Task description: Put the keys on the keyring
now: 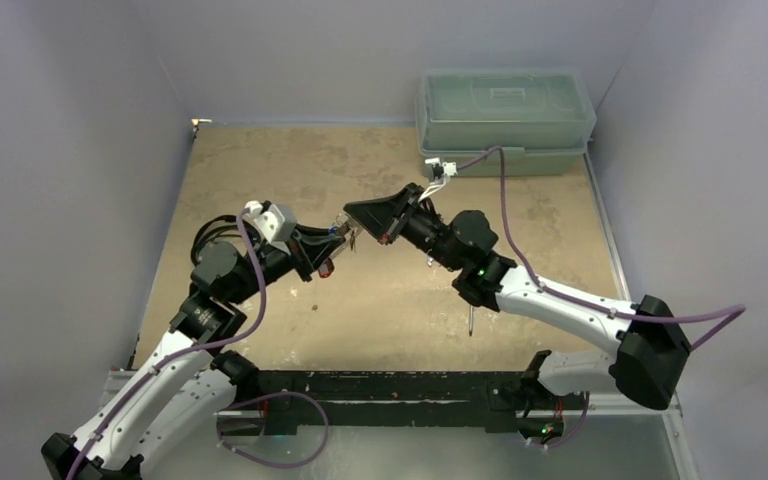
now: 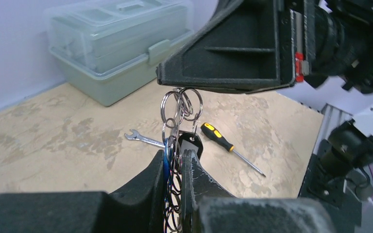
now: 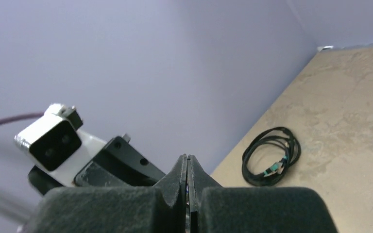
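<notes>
I am watching my left gripper (image 2: 176,154) clamping on the keys (image 2: 191,143), with a blue head pinched between its fingers, a black head hanging from a ring just beyond them and wire loops hanging below. Just above, the keyring (image 2: 180,104), a cluster of split rings, is running up into my right gripper (image 3: 187,162), whose fingers are pressing together on it. Both grippers are meeting in mid-air over the table (image 1: 260,170). Below them a wrench (image 2: 143,138) and a screwdriver (image 2: 226,145) are lying near each other. A toolbox (image 2: 116,48) is sitting at the back, and a coiled cable (image 3: 260,179) is lying off to the side.
</notes>
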Controlling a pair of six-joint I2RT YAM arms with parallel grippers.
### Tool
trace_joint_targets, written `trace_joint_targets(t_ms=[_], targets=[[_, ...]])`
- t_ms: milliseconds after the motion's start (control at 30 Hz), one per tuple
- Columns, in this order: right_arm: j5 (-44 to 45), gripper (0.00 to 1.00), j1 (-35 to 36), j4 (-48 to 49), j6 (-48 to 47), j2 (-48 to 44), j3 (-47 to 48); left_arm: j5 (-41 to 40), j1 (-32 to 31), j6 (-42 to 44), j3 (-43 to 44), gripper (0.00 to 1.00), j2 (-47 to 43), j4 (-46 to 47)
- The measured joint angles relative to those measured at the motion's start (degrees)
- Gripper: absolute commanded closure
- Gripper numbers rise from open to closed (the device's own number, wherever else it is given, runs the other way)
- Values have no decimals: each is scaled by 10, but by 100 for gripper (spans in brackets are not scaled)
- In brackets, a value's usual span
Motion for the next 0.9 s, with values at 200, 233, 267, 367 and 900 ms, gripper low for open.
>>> trace_joint_targets(t_ms=[200,233,267,367,900], targets=[[90,100,33,40,12,12,-7,-62,3,-28,-14,100,1,26],[91,92,34,37,6,7,-10,-67,3,-25,-9,100,2,20],[90,82,34,30,-4,1,-10,-68,3,-20,-1,100,6,12],[82,66,26,-27,-60,-26,-4,-64,3,16,55,100,28,-47],[23,48,19,-500,-623,-65,226,45,3,126,92,100,97,-191]])
